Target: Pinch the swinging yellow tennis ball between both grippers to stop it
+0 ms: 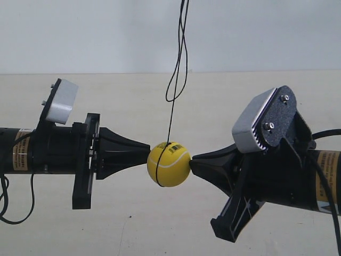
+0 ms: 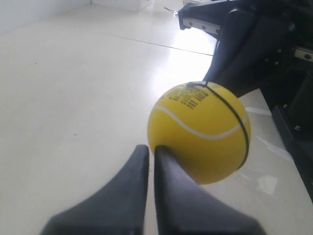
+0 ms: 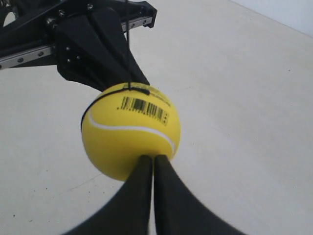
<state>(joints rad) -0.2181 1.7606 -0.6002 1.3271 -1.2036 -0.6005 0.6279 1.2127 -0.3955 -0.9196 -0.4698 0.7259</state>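
Both my sets of jaws are closed, their tips pinching the yellow tennis ball [image 1: 169, 164] from opposite sides. Off-centre pressure could squirt it sideways.

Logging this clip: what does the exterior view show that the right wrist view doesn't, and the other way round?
Only the exterior view: the black string rising in a loop above the yellow tennis ball, and a silver-grey box topping each arm. Only the right wrist view: the barcode sharp enough to see its bars. Both: the ball, with the string wrapped around it, pinched between the right gripper and the left gripper.
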